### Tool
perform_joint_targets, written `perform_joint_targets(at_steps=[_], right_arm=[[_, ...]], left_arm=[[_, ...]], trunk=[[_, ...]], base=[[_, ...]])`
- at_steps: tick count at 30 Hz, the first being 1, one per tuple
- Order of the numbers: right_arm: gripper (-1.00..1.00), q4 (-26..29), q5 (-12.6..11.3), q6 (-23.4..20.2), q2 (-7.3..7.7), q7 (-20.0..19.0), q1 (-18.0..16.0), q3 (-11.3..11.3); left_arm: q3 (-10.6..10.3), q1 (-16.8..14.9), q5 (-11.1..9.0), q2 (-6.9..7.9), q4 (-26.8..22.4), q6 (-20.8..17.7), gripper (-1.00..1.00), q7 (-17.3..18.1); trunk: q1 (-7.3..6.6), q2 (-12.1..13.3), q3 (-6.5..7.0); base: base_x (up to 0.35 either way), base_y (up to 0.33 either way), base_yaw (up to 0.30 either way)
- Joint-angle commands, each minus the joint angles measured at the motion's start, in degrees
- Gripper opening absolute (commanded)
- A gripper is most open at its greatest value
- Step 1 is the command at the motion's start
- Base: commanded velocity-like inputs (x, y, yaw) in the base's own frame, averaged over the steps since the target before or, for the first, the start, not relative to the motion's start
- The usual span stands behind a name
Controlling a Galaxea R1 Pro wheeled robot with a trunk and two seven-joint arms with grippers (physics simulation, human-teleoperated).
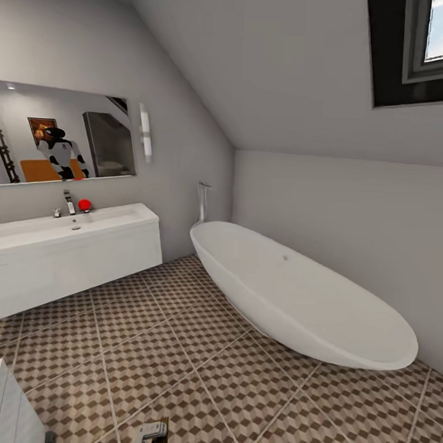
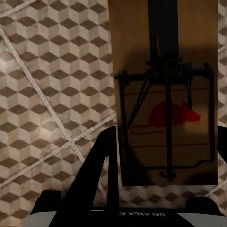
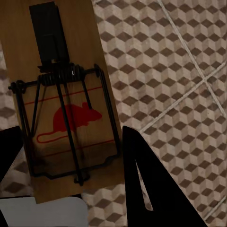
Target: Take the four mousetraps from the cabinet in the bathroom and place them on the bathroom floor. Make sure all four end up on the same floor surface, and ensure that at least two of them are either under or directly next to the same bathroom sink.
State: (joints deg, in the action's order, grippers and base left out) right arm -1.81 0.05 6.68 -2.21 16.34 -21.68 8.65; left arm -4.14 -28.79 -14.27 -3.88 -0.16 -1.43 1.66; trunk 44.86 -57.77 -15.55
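Left wrist view: inverted lettering "GALAXEA" on the left gripper [image 2: 156, 156] body. Its fingers [image 2: 101, 165] are closed on a mousetrap [image 2: 165, 94] held above the bathroom floor [image 2: 52, 94], long axis along the fingers, red mouse mark showing. Right wrist view: the right gripper [image 3: 71, 161] likewise clamps a second mousetrap [image 3: 66, 99]. Head view: sink [image 1: 74, 242] far left, bathtub [image 1: 308, 295] right.

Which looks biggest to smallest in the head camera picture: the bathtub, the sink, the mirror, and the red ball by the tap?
1. Bathtub, clearly the largest.
2. Sink and mirror: similar in apparent size, and both are cut off at the picture's edge, so I won't rank them.
3. Red ball, by far the smallest.
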Motion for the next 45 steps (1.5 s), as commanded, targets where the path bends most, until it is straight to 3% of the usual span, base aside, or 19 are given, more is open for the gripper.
perform_joint_targets(at_steps=[1, 23, 45], right_arm=[[-1.00, -0.2, -0.1, 0.3, -0.04, 0.4, -0.1, 0.3], [-1.00, -0.2, -0.1, 0.2, -0.08, 0.4, -0.1, 0.3], [-1.00, -0.1, -0.1, 0.3, -0.08, 0.4, -0.1, 0.3]], left_arm=[[-0.4, 0.0, -0.5, 0.01, 0.0, -0.1, -1.00, 0.0], [-0.4, 0.0, -0.6, 0.10, 0.0, -0.1, -1.00, 0.0], [-0.4, 0.0, -0.6, 0.10, 0.0, -0.1, -1.00, 0.0]], trunk=[[0.04, 0.0, -0.07], [0.04, 0.0, -0.07], [0.04, 0.0, -0.07]], base=[[0.318, 0.000, 0.002], [0.324, 0.000, 0.004], [0.324, 0.000, 0.253]])
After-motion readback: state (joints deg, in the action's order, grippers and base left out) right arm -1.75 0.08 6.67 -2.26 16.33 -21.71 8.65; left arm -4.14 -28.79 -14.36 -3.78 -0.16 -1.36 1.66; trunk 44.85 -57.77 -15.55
